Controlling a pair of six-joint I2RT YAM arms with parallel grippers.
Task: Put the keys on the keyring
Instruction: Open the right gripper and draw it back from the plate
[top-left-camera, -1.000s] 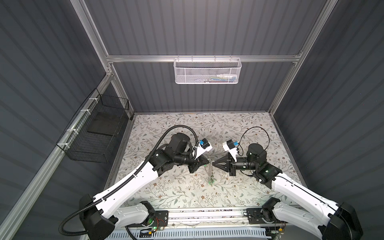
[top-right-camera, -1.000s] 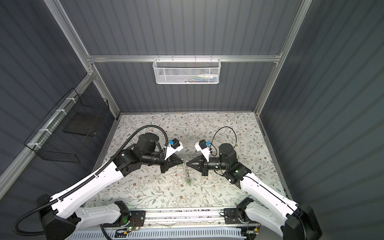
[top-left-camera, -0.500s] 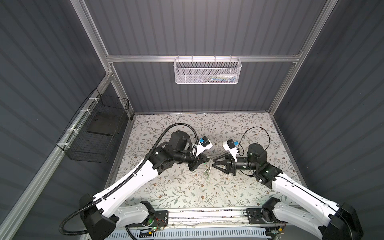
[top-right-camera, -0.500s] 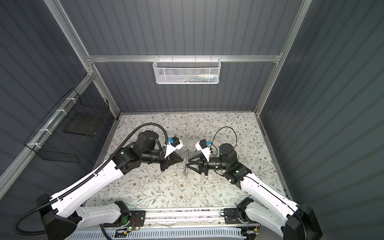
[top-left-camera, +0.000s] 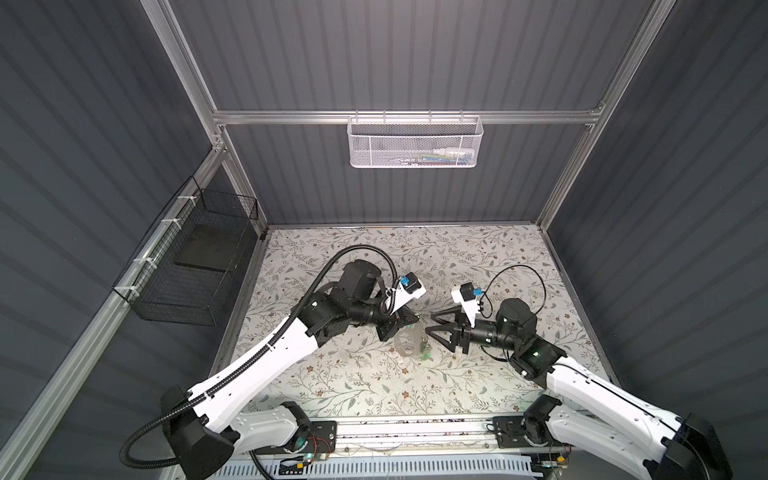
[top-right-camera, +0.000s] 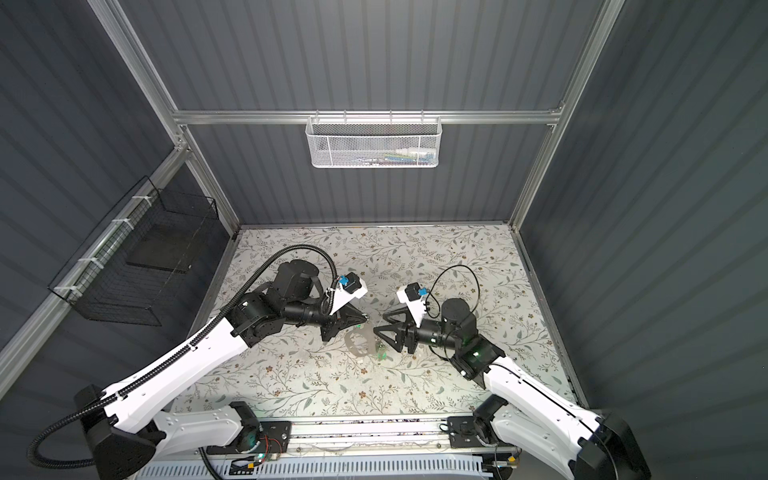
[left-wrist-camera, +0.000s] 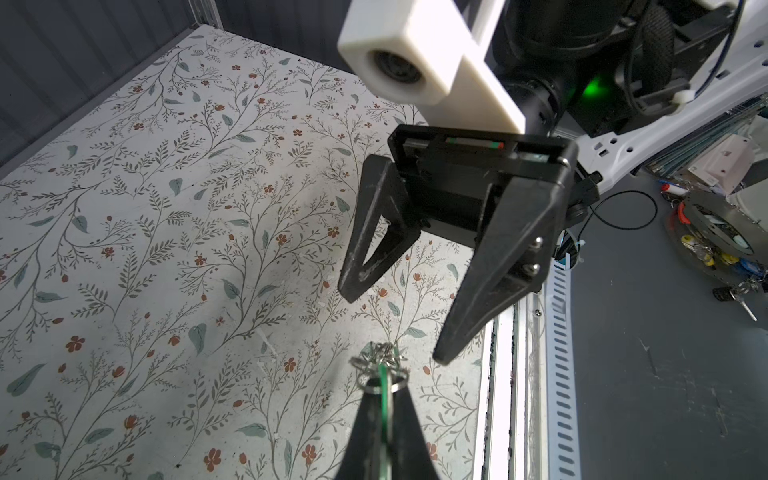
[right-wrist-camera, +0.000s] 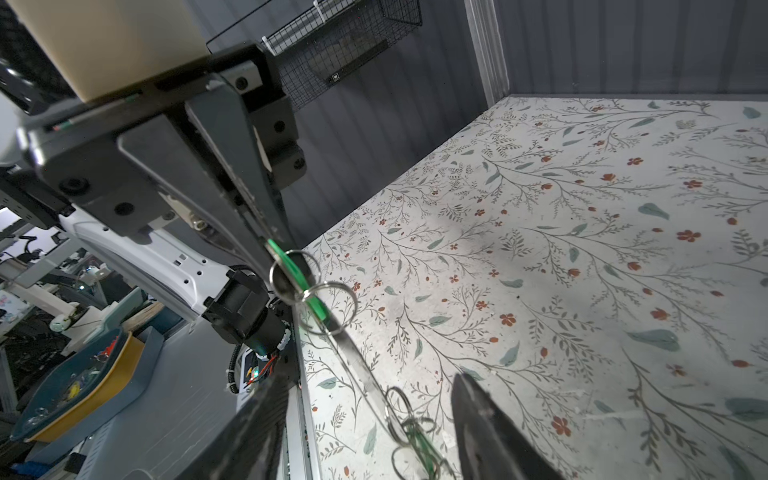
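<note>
My left gripper (top-left-camera: 415, 319) (left-wrist-camera: 382, 388) is shut on a green key (left-wrist-camera: 385, 399) held edge-on, with silver split rings (left-wrist-camera: 379, 361) bunched at its tips. From those rings the see-through keyring (top-left-camera: 409, 343) (top-right-camera: 357, 343) hangs above the mat; in the right wrist view it is a thin grey strip (right-wrist-camera: 357, 361). A second green key (top-left-camera: 424, 353) (right-wrist-camera: 422, 442) dangles at its low end. My right gripper (top-left-camera: 430, 324) (top-right-camera: 380, 324) (left-wrist-camera: 397, 328) is open and faces the left one, a short gap away. The dangling key hangs below its fingertips (right-wrist-camera: 486, 424) without touching them.
The floral mat (top-left-camera: 457, 257) covers the table. A white mesh basket (top-left-camera: 413, 143) hangs on the back rail and a black wire basket (top-left-camera: 195, 266) on the left wall. A black cable (top-left-camera: 519, 274) loops behind the right arm. The aluminium rail (top-left-camera: 415, 428) runs along the front edge.
My right gripper went from shut at the left gripper's tips to open, and drew back a little to the right. The left gripper keeps its hold.
</note>
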